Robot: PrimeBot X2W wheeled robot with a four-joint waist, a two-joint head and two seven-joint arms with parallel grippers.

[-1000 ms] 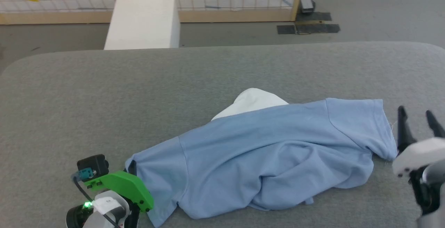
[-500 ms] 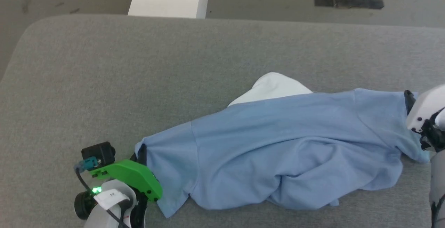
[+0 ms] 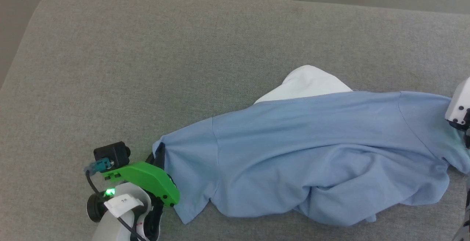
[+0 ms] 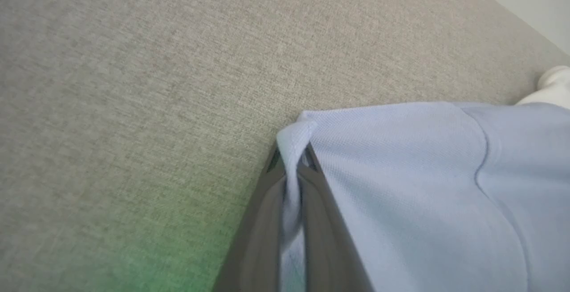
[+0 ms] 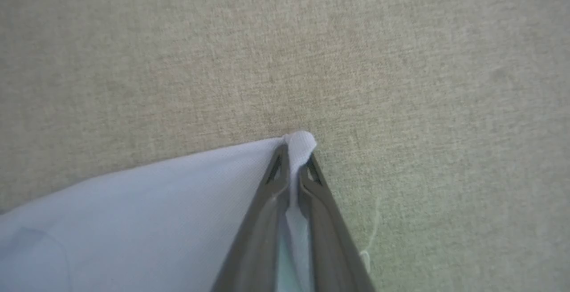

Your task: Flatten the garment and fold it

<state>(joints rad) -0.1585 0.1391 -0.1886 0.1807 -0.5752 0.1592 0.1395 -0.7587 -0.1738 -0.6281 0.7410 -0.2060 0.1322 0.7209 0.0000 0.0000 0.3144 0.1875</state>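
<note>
Right end effector (image 5: 294, 153) now grips garment (image 3: 312, 153) — rumpled, lt blue.

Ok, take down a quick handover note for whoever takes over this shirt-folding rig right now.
Left gripper: shut on the garment, at the edge of its left end.
Right gripper: shut on a corner at its right end.
Position: the garment lies bunched and wrinkled on the grey table, with a white part of it showing at the far edge.
Done: both ends pinched.
Left: pull it flat, then fold.
</note>
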